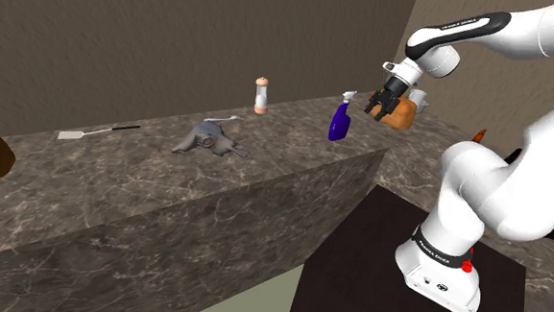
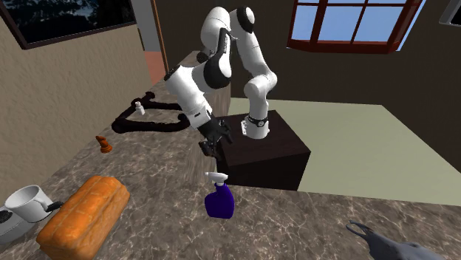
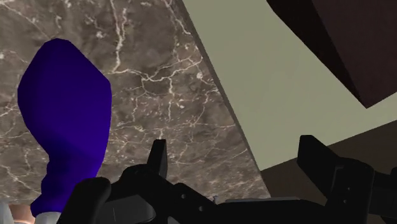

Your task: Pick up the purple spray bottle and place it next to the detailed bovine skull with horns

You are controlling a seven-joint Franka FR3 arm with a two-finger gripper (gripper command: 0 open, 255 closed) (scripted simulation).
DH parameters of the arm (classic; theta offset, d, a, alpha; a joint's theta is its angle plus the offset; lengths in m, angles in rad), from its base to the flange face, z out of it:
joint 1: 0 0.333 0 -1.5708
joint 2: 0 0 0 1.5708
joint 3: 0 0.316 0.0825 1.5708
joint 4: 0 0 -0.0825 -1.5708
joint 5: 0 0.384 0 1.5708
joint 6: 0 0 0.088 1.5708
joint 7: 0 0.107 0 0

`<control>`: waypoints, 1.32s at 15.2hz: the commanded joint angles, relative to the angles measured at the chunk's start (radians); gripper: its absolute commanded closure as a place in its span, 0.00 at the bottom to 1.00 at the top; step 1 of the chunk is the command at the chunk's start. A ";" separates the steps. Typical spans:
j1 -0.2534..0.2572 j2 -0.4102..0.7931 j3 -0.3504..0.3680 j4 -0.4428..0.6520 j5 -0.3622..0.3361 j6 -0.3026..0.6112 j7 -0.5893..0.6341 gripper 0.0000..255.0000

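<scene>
Approach phase of the pick. The purple spray bottle (image 1: pixel 340 120) stands upright on the marble counter (image 1: pixel 121 172), close to the edge that faces the stand (image 1: pixel 357 269), with its white trigger head uppermost. This pose leaves the neck and body free on all sides for a clasp. The gripper (image 1: pixel 381 109) hangs above and just beside the bottle, on the side toward the stand, and touches nothing. In the wrist view its fingers (image 3: pixel 159 158) stand wide apart with only counter top and floor between them, and the bottle lies outside the gap, beside one finger. The claw is therefore judged to be spread in readiness but not yet centred on its target. The grey horned skull (image 1: pixel 211 140) rests farther along the same counter, well apart from the bottle toward the shoulder view's left, with bare surface around it that could take the bottle. A shaker (image 1: pixel 261 95) stands near the back edge between the two, probably clear of a direct carry. The next move appears to call for a sideways shift until the bottle sits between the fingers, then a descent.
</scene>
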 commanded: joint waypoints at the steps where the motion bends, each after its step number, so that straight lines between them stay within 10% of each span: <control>1: 0.214 -0.016 -0.207 0.090 0.002 -0.005 -0.089 0.00; 11: 0.808 -0.454 -0.565 0.678 -0.202 -0.214 -0.286 0.00; 20: 0.829 -0.481 -0.581 0.616 -0.219 -0.129 -0.284 0.00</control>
